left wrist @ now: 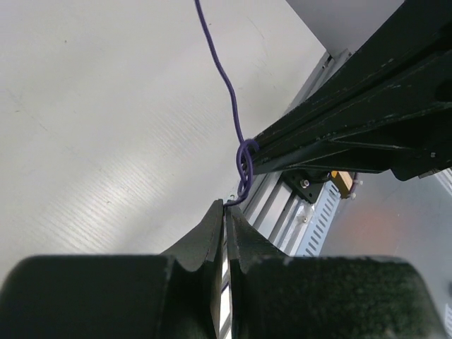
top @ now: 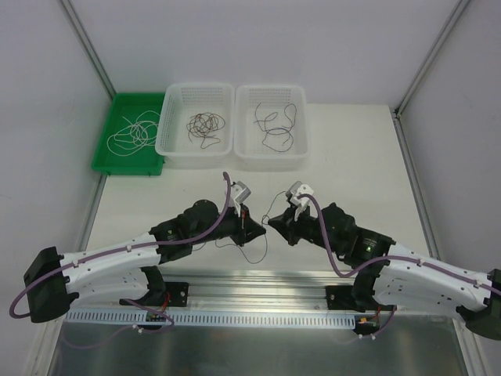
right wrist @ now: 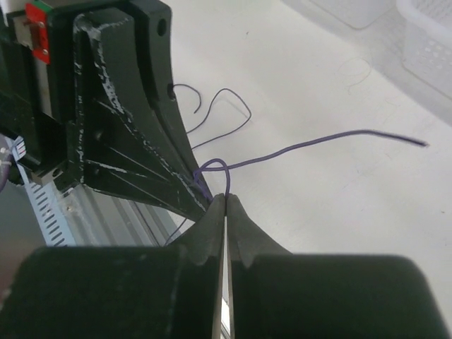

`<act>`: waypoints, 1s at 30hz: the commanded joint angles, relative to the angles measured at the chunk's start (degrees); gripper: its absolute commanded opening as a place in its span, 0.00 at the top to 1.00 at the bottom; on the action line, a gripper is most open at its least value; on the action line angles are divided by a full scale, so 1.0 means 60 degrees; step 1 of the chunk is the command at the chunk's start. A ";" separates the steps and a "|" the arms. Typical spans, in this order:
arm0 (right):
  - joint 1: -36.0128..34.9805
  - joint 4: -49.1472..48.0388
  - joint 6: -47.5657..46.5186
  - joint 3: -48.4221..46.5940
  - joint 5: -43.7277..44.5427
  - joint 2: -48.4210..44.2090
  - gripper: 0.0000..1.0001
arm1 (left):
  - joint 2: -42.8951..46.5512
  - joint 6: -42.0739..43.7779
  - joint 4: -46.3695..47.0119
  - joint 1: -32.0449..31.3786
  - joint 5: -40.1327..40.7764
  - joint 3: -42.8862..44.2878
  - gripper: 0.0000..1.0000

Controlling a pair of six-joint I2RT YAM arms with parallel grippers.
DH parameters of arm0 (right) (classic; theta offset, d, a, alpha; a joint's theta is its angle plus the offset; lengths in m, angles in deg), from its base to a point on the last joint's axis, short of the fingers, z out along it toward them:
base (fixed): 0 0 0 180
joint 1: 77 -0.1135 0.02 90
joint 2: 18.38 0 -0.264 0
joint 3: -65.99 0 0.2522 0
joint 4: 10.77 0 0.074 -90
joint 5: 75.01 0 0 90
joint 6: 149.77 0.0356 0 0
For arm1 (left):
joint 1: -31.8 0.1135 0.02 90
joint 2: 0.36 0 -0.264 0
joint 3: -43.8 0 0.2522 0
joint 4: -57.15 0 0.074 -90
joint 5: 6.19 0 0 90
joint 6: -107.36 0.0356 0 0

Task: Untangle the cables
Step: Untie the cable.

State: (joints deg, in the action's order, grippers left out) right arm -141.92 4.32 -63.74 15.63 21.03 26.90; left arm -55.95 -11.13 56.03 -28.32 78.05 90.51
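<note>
- Left arm [top: 117, 254] and right arm [top: 415, 270] meet over the near side of the table [top: 352, 157].
- Both the left gripper [left wrist: 226, 212] and the right gripper [right wrist: 226, 201] pinch one thin purple cable [right wrist: 311, 141].
- Other cables [top: 205, 125] lie far back in white baskets [top: 196, 88].

Green tray [top: 100, 157] far L on white table [top: 360, 172]. Two white perforated baskets touching, just R of tray: left basket [top: 196, 157], right basket [top: 270, 160]. Alu rail [top: 258, 286] along near edge.

2 baskets [top: 196, 87] [top: 272, 88], 1 tray [top: 125, 165] (green)
</note>
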 commanded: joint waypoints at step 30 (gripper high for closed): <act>-0.0048 0.0395 0.0720 -0.0477 0.0487 0.0525 0.99 | 0.0038 0.4103 0.1042 0.0176 -0.0183 0.0031 0.53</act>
State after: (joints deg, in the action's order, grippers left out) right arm -141.97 8.86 -59.15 15.81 25.45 30.46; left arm -55.08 9.70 58.66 -27.73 78.03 88.28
